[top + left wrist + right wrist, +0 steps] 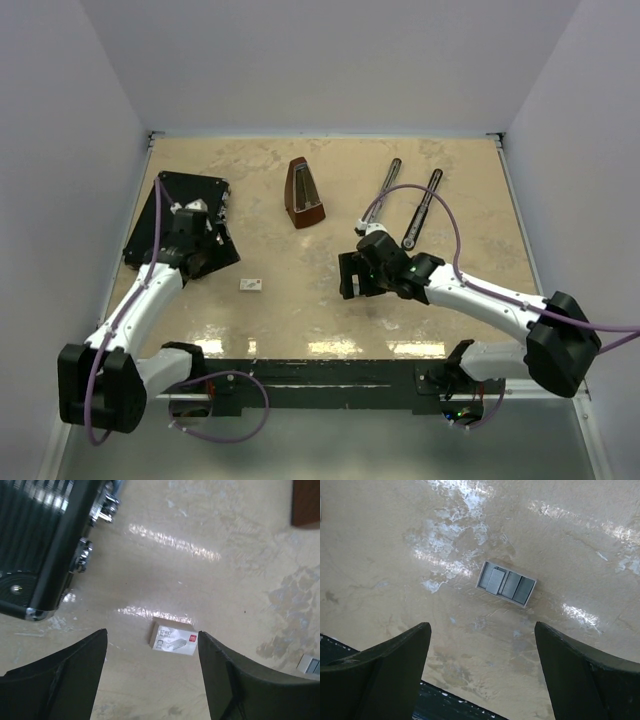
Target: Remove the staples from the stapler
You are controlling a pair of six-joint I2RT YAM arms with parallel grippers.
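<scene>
The stapler (pixel 422 207) lies at the back right of the table, seen only in the top view as two thin black-and-silver bars side by side. My right gripper (pixel 350 275) (pixel 482 625) hovers open in front of it, above a small white tray (pixel 506 584) holding grey strips of staples. My left gripper (pixel 212 250) (pixel 151 631) is open too, low over the table, with nothing between its fingers. A small white staple box (pixel 173 640) (pixel 251 285) lies flat on the table just beyond its fingertips.
A large flat black case (pixel 180 215) (pixel 45 545) with metal latches lies at the left, close beside the left gripper. A brown pyramid metronome (pixel 304 193) stands at the back centre. White walls close in three sides.
</scene>
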